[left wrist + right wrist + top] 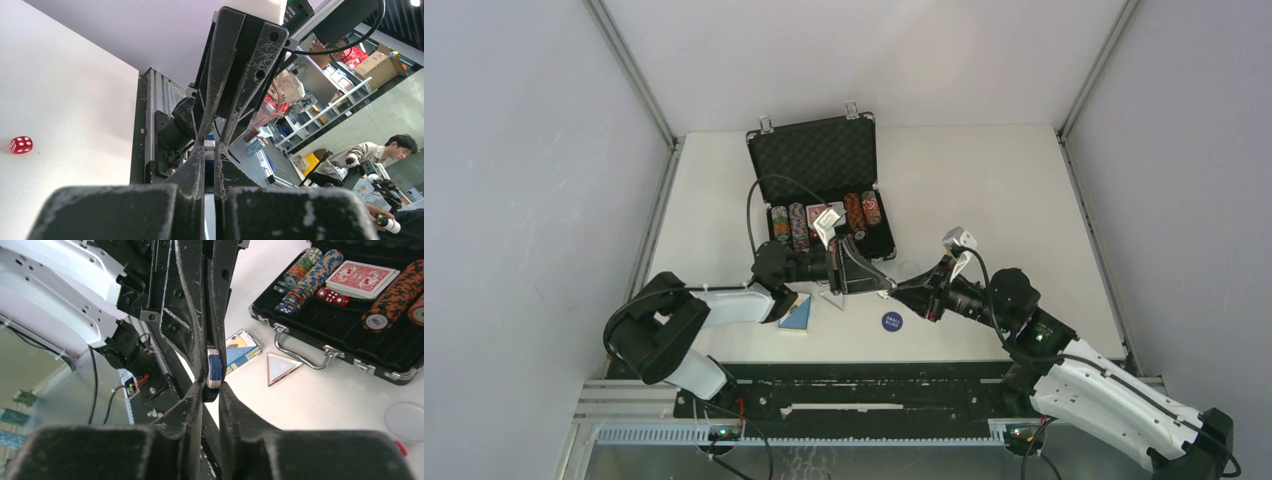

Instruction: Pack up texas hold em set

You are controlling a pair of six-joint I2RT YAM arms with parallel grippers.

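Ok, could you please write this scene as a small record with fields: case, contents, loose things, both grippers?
case: black briefcase, open, lid raised
inside case: striped chips in rows, red card deck, red dice
loose on table: blue card deck, blue disc, silver triangle, single red die
held: blue and white chip, where both grippers meet
left gripper: shut on the chip
right gripper: fingertips at the same chip, grip unclear

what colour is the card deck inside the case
Card deck: red pattern, white border; clearest in the right wrist view.
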